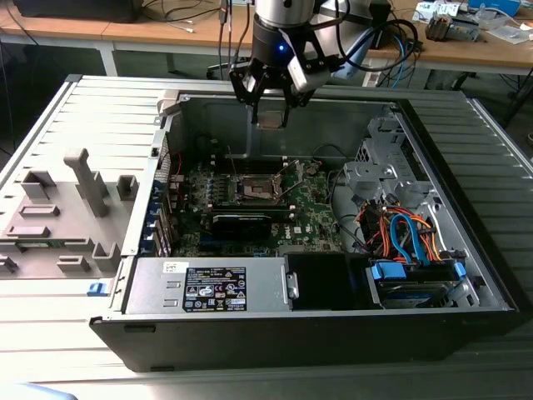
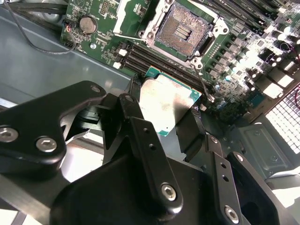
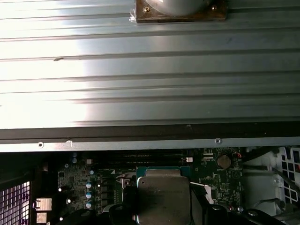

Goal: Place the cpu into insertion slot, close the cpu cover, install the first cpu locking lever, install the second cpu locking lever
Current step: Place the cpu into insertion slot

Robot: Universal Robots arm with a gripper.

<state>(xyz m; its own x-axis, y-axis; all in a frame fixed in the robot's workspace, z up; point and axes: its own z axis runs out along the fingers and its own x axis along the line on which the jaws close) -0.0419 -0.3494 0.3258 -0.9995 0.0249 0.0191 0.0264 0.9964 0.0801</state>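
Black, the gripper (image 1: 269, 110) hangs from the arm (image 1: 283, 21) at the top centre of the exterior view. It points straight down into the open case (image 1: 466, 275) near its far wall, above the board (image 1: 312, 212) and not touching it. The arm above the wrist is cut off by the upper edge of that view.

The jaws are drawn in part-way and pinch the cpu (image 1: 271, 119) by two opposite edges, with the chip roughly level between the tips. In the second wrist view the fingers (image 2: 140, 126) press on either side of the cpu (image 2: 171, 101). Its silvery top faces the camera and a thin green border shows along two sides. One corner and part of one edge are hidden behind the gripper's own links, which also block much of the case floor.

The slot (image 2: 183, 33) lies beyond the cpu and apart from it, its dark contact field uncovered. In the exterior view the slot (image 1: 254, 190) sits mid-board, lower in the picture than the gripper and well apart from the chip.

A pale metal piece (image 2: 124, 11) stands just beside the slot. The frame edge cuts it off, and I cannot tell whether it is the cover.

In the first wrist view the cpu (image 3: 163, 199) is cut off by the frame edge. Dark fingers (image 3: 123, 206) flank it, hard to make out against the shadowed board. The ribbed table (image 3: 150, 70) lies beyond the case wall.
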